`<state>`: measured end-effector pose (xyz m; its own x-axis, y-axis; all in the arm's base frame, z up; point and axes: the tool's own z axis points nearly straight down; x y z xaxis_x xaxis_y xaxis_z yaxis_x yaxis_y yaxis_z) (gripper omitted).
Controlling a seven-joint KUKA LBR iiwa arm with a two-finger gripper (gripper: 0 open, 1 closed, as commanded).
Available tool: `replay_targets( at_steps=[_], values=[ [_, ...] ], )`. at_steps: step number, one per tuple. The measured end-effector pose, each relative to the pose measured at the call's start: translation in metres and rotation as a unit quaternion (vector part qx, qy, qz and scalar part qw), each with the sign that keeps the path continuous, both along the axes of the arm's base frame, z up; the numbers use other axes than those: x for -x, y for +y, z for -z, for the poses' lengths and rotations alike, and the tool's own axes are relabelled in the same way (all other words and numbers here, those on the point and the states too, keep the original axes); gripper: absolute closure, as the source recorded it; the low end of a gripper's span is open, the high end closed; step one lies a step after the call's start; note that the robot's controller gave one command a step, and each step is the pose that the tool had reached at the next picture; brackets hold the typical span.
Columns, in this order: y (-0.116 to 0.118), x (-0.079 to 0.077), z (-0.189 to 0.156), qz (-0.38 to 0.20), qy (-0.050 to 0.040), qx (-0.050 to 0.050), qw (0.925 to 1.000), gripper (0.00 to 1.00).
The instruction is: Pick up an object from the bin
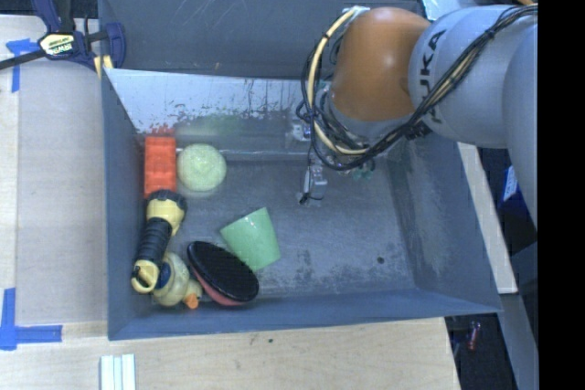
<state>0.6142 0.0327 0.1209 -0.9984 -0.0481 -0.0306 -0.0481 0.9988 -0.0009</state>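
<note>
Up and to the right of the green cup, the hand hangs as a small dark shape, too small to make out in any detail. Its top is lost behind a tangle of cables and the orange cover. Farther right of the cup, that cover and the arm hide the far right corner of the bin, and the arm runs off the right edge.

Just below and left of the cup, a black disc lies over a red thing, of which only a thin rim shows. Left of the cup again, a yellowish toy is partly covered by the disc and pressed against the end of a black-and-yellow tube; what it is I cannot tell.
</note>
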Motion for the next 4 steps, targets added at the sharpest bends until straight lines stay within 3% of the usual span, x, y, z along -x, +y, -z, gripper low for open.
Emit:
replay_targets(
  at_steps=[1, 2, 3, 4],
  values=[
    [0.009, 0.020, -0.042, -0.097, 0.0083, 0.001, 0.9953, 1.00],
    [0.009, 0.020, -0.042, -0.097, 0.0084, 0.001, 0.9953, 1.00],
    [-0.013, 0.048, -0.016, -0.142, 0.0089, 0.002, 0.9898, 1.00],
    [0.008, 0.031, 0.019, -0.022, 0.0066, -0.001, 0.9997, 1.00]
  ],
)
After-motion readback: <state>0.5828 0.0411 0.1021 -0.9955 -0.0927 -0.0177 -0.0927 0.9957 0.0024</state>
